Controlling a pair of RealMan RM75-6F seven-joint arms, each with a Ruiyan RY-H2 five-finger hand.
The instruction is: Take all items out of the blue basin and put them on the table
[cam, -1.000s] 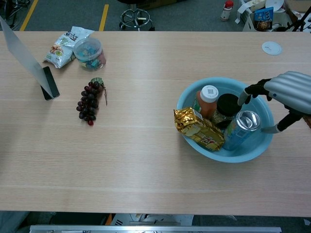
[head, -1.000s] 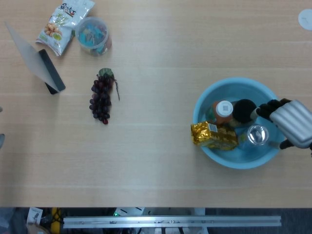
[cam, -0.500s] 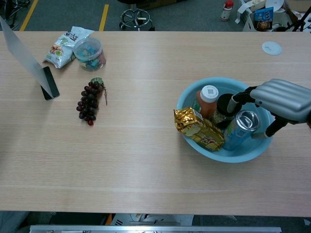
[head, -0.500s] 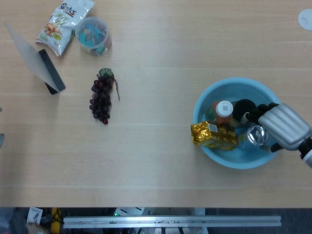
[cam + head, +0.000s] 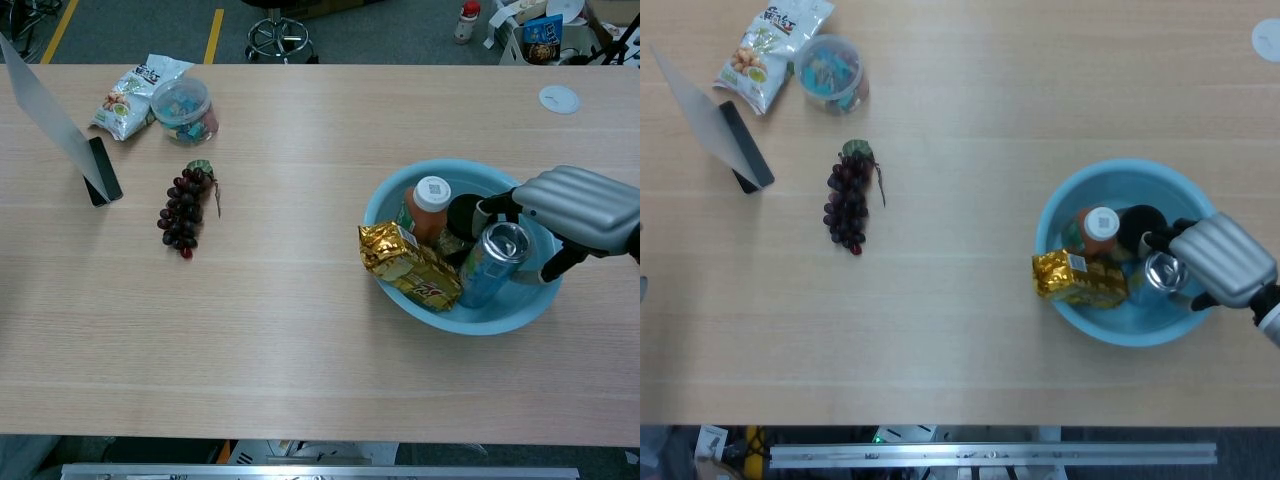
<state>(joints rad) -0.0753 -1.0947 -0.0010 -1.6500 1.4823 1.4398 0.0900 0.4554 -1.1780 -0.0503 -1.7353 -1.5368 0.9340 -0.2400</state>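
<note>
Inside the blue basin [image 5: 395, 195], the right hand [image 5: 578, 208] curls its fingers [image 5: 497, 206] around the can [image 5: 490, 264]; contact is unclear. Neighbouring bottle [image 5: 428, 208] may topple if nudged.

Pale wood-grain table [image 5: 300, 330], grey floor [image 5: 350, 30] behind with yellow line [image 5: 214, 34], stool base [image 5: 275, 38]

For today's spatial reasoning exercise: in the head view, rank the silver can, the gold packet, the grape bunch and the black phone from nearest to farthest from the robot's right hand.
From the right hand:
1. Silver can, in the basin, right at the fingers.
2. Gold packet, on the basin's left rim.
3. Grape bunch, left of centre on the table.
4. Black phone, far left.
</note>
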